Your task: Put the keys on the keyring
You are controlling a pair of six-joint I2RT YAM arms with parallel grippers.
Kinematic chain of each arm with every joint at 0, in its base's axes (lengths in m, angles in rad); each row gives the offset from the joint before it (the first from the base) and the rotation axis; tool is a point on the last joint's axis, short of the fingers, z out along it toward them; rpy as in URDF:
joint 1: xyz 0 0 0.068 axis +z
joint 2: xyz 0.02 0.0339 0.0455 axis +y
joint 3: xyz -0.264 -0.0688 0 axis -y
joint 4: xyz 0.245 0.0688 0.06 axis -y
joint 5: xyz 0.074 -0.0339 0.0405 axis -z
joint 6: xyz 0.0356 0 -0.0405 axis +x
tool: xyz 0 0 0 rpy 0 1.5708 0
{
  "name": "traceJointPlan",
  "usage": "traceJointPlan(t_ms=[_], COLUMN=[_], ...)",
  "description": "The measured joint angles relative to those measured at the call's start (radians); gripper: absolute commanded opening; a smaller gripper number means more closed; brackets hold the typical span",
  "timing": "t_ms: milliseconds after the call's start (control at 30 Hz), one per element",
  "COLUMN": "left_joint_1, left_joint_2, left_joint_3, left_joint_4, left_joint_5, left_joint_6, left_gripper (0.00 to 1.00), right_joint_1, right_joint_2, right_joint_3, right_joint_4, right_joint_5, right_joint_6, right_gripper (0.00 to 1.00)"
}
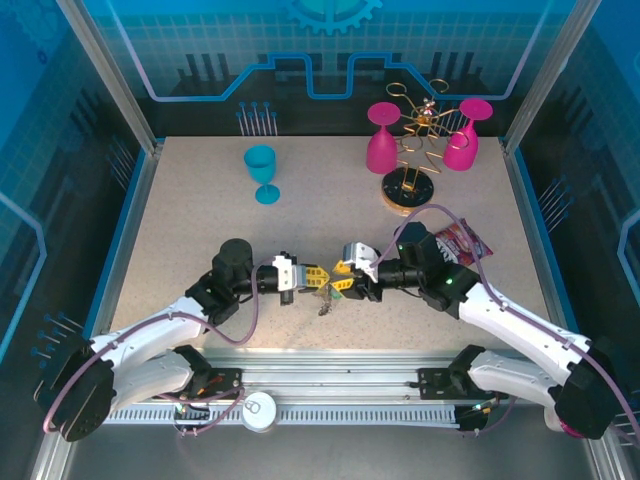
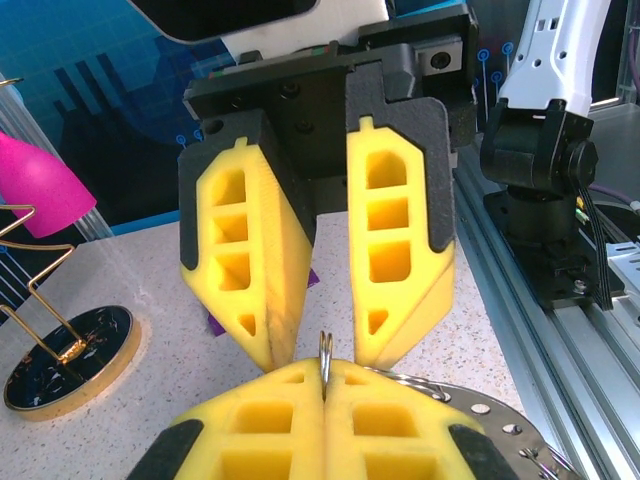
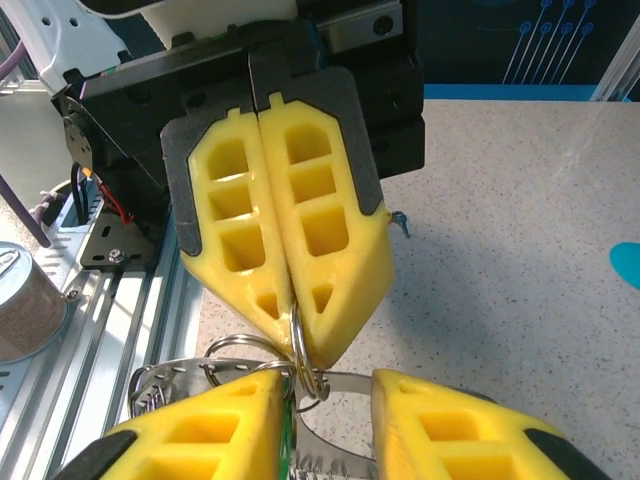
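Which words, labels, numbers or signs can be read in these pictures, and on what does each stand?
None can be read.
The printed packet beside the right arm: it carries print, but too small and blurred to read.
The back panel: a gear drawing and lines, no letters.
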Motion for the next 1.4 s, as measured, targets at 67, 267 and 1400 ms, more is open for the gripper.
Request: traceJointPlan(t_ms=[67,267,1400], left_joint_1=[0.0,0.004,0.002], left_joint_2=[0.0,0.0,-0.034], left_joint_3=[0.0,0.0,0.088], left_joint_4=[0.001,0.002,-0.317], left_joint_5=[0.0,-0.002,-0.144], left_joint_6=[0.0,-0.014,0.136], left_gripper=[0.0,0.0,0.18], right_joint_1=[0.0,0.005,0.161], right_joint_2=[0.001,0.013,0.267], right_joint_3=[0.001,0.005,0.466], right_joint_4=[0.002,0.001,-0.638], right_joint_5=[0.002,-0.002,0.382], right_joint_6=[-0.001,-0.011,-0.249], right_gripper=[0.22,0.0,0.0])
